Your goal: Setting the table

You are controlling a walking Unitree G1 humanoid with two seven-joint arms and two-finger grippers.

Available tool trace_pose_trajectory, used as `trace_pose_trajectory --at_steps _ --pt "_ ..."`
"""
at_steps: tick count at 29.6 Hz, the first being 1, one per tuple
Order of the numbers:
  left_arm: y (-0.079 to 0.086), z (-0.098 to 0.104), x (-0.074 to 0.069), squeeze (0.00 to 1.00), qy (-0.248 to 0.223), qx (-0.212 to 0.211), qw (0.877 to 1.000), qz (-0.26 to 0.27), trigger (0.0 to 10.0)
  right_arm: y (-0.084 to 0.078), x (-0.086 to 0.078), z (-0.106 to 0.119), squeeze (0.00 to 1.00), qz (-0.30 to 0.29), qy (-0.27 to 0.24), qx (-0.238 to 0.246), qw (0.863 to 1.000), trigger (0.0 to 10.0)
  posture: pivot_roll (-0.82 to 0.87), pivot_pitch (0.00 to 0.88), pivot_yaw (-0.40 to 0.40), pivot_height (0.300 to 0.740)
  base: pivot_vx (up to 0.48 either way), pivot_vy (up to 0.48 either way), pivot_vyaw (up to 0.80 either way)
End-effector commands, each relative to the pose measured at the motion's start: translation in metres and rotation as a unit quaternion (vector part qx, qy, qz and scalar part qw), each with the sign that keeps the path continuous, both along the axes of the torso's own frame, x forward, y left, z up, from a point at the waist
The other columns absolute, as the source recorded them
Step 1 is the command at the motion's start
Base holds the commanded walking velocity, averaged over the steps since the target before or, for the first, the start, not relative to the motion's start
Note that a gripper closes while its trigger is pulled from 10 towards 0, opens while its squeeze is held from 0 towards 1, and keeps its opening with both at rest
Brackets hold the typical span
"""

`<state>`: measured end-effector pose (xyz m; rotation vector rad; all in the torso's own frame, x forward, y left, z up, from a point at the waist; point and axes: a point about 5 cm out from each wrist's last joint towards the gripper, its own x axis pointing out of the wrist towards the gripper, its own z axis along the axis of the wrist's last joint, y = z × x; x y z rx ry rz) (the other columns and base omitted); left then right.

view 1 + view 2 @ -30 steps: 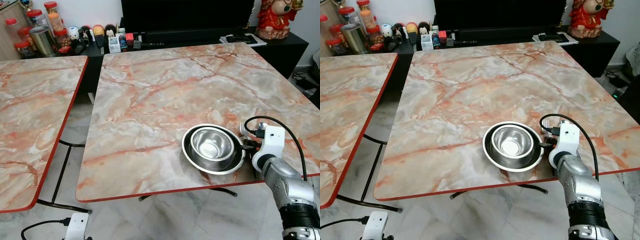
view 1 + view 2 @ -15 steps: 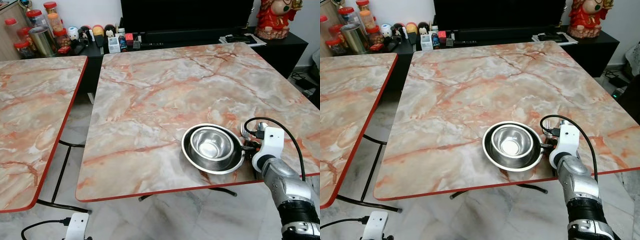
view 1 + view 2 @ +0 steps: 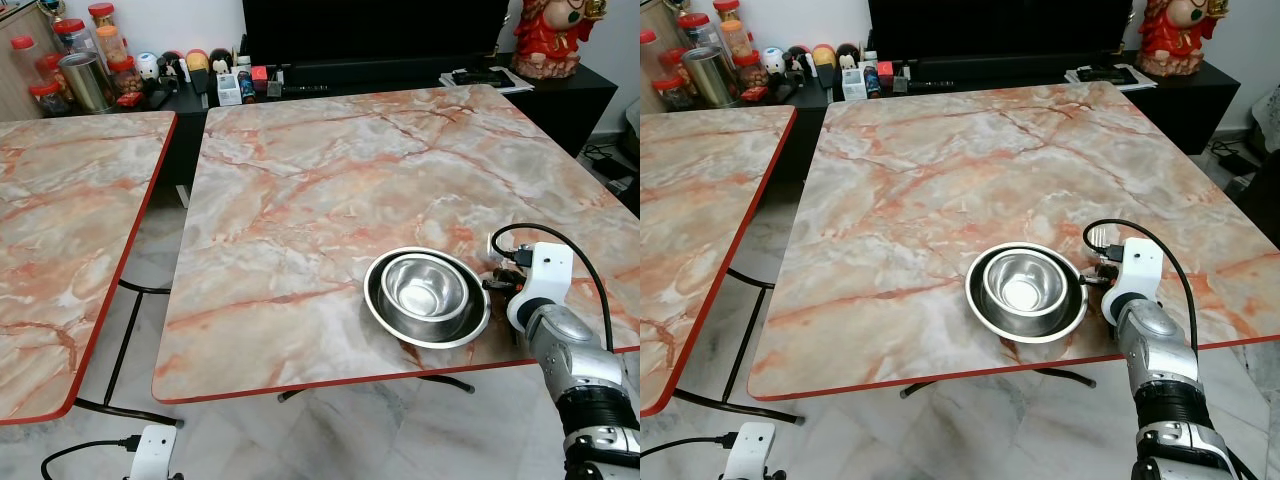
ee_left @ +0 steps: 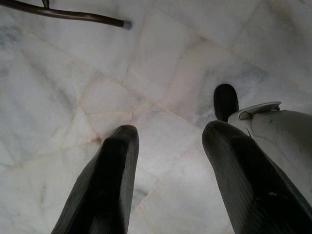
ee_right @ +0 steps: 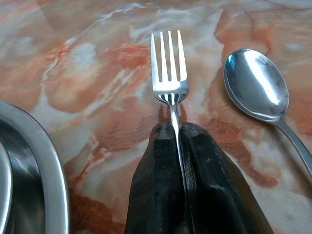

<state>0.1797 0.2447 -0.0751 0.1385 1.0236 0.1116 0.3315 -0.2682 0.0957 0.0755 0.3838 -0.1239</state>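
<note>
A steel bowl [image 3: 425,288] sits inside a steel plate [image 3: 376,303] near the front right of the marble table [image 3: 330,180]. Just right of the plate, my right gripper [image 3: 497,284] is low over the tabletop. In the right wrist view it [image 5: 178,127] is shut on the handle of a fork [image 5: 168,73], tines pointing forward just above or on the marble. A spoon [image 5: 256,83] lies on the table beside the fork. The plate's rim [image 5: 48,168] is on the fork's other side. My left gripper [image 4: 168,134] hangs open over the floor.
A second marble table [image 3: 60,230] stands to the left across a gap of tiled floor. A dark cabinet with jars [image 3: 85,60] and small items runs along the back. A red figurine [image 3: 550,35] is at the back right. The table's red front edge [image 3: 350,382] is close to the plate.
My right wrist has shifted slightly to the right, away from the plate, with the fork still held. The bowl and plate have not moved.
</note>
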Motion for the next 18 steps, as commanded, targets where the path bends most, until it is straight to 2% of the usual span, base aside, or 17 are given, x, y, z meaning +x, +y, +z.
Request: trace_pose_trajectory --at_steps 1,18 --pt "0.0029 -0.0012 -0.0043 0.00 0.006 0.006 1.000 -0.001 10.0 -0.0014 0.0022 0.0035 0.00 0.000 -0.008 -0.002 1.000 10.0 0.03 0.047 0.023 0.740 0.000 0.000 0.00" --pt "0.0033 -0.0011 -0.0044 0.00 0.005 0.007 1.000 -0.001 10.0 -0.0004 0.0058 0.0056 0.00 0.001 -0.015 -0.002 1.000 10.0 0.03 0.043 0.025 0.740 0.000 0.000 0.00"
